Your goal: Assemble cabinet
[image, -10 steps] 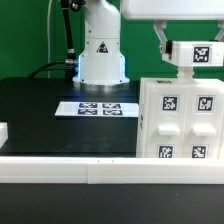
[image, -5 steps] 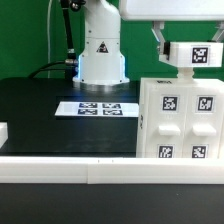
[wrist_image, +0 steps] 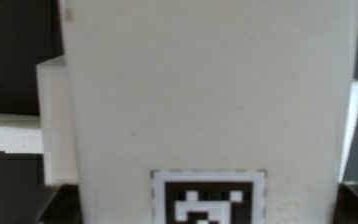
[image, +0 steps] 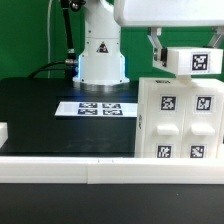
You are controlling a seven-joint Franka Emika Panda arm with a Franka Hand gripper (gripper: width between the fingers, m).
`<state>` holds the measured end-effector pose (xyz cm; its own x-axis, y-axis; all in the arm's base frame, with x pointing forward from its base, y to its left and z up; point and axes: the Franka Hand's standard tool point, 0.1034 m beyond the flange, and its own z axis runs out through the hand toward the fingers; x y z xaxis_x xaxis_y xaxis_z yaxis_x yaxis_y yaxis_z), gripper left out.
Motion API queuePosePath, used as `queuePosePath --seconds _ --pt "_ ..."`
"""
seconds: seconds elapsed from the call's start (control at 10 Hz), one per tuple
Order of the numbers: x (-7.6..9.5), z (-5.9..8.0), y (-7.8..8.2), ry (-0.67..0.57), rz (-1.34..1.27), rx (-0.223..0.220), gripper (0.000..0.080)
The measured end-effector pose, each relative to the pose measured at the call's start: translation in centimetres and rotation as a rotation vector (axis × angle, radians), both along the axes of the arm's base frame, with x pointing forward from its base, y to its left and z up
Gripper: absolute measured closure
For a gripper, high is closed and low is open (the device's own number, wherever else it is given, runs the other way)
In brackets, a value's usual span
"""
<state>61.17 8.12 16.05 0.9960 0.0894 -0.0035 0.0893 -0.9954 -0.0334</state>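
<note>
– Cabinet (image: pixel 180 120), where is it?
– At four o'clock on the tabletop (image: pixel 40 100) in the exterior view, upright, its tagged face to the camera. My tool (image: pixel 188 56) hangs just above it at two o'clock, clamped on a white tagged panel (image: pixel 195 60) (which fills the wrist view).
– How will the cabinet handle?
– I judge it stiff, hollow plastic, light for its bulk, smooth and probably slippery. It is too broad to span, so I would pinch a thin wall edge or push it.
</note>
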Motion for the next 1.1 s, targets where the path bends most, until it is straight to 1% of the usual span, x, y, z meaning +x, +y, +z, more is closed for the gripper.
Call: queuePosePath --seconds 0.4,1.1 --pt "0.94 -0.15 -0.01 -0.087 0.001 0.005 0.0236" --pt "0.95 -0.15 0.01 -0.086 -0.025 0.006 0.0236"
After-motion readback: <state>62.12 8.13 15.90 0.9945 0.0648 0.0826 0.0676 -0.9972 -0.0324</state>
